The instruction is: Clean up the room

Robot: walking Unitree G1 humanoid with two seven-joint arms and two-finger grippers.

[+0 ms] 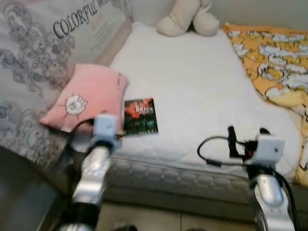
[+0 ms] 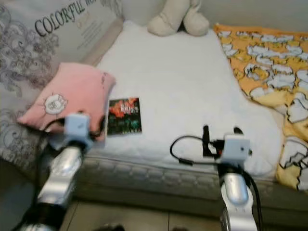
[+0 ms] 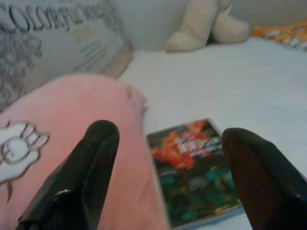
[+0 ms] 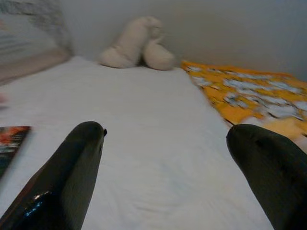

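**At the bed's near edge, both hands poised over the clutter**

Near the left corner of the bed (image 1: 192,91), the left hand (image 3: 168,167) hovers with its two black fingers spread wide, nothing between them. Looking along it, the pink cushion (image 1: 89,98) sits under one finger and the book (image 1: 140,116) lies between the two, flat on the white mattress, its near-left edge touching or tucked just under the cushion. Over on the right, the right hand (image 4: 182,167) is also spread and empty, above bare mattress near the front edge, well apart from the book.

At the far end a cream plush toy (image 1: 188,18) rests against the wall, and an orange patterned blanket (image 1: 274,57) is rumpled along the right side. A big grey printed pillow (image 1: 33,57) stands on the left.

The book looks thin, light and stiff, lying flush on a soft surface, so a hold across its free right edge or a near corner seems best, pressing into the mattress to get a finger under. The cushion should be soft and light; pinch a corner.
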